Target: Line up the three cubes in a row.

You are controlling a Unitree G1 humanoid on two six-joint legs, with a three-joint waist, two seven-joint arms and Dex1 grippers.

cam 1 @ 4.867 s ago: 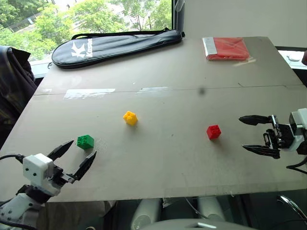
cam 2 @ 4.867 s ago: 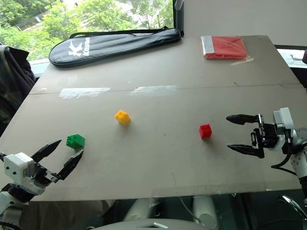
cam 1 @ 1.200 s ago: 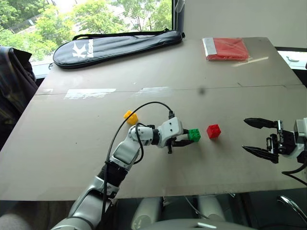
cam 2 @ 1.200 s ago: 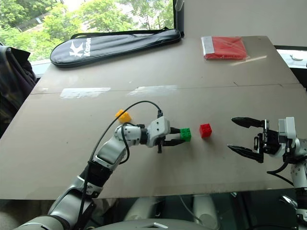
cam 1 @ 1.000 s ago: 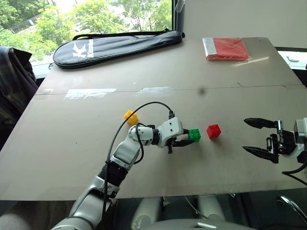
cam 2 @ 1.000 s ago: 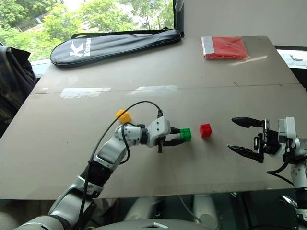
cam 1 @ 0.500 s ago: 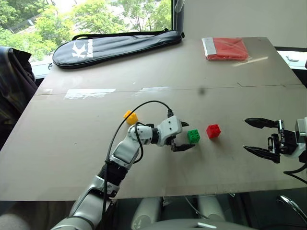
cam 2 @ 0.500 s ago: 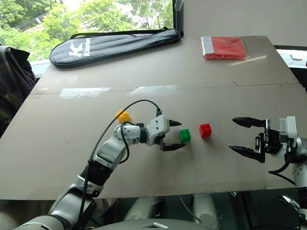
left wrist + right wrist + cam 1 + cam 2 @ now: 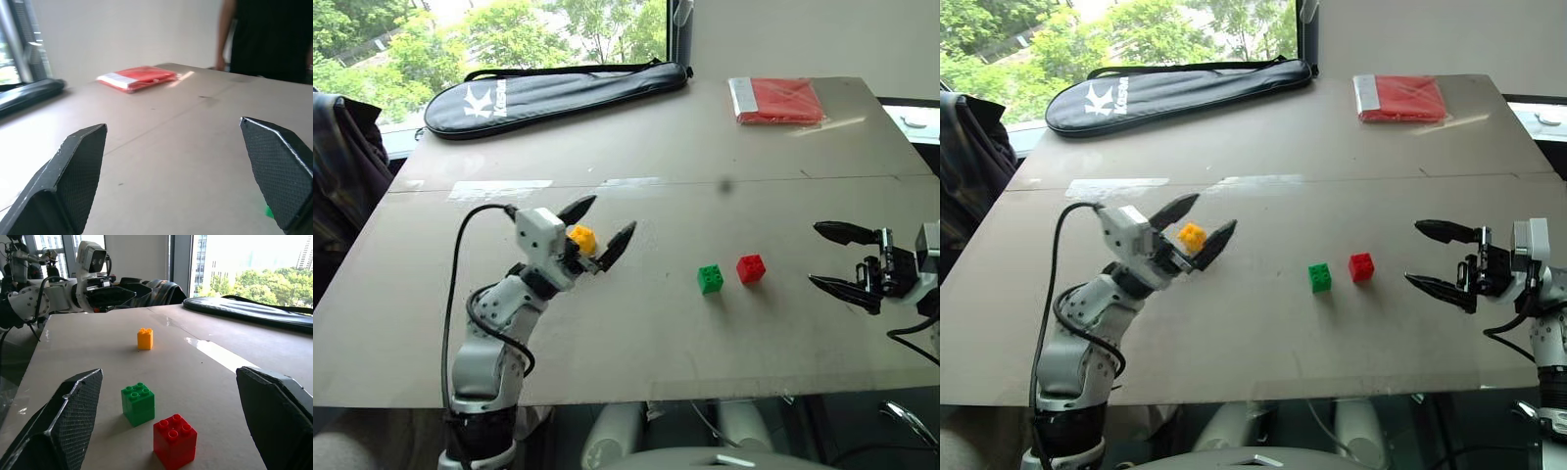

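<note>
**Two cubes paired, the yellow one is the risk**

The small green studded plastic cube (image 9: pixel 710 278) sits on the grey board surface (image 9: pixel 636 343) just beside the red studded plastic cube (image 9: pixel 750 268), a neat pair near the middle-right. The yellow studded plastic cube (image 9: pixel 581 239) lies well apart to their left, framed between the spread fingers of the left end effector (image 9: pixel 598 225), which is released and holds nothing. The right end effector (image 9: pixel 840 262) waits wide open and empty, right of the red cube. The danger, as I judge it: a slanted approach could let one fingertip nudge the yellow cube away instead of straddling it. Carried over carelessly, it could knock the green cube and break the pair. Set down off the pair's axis, the row bends.
</note>
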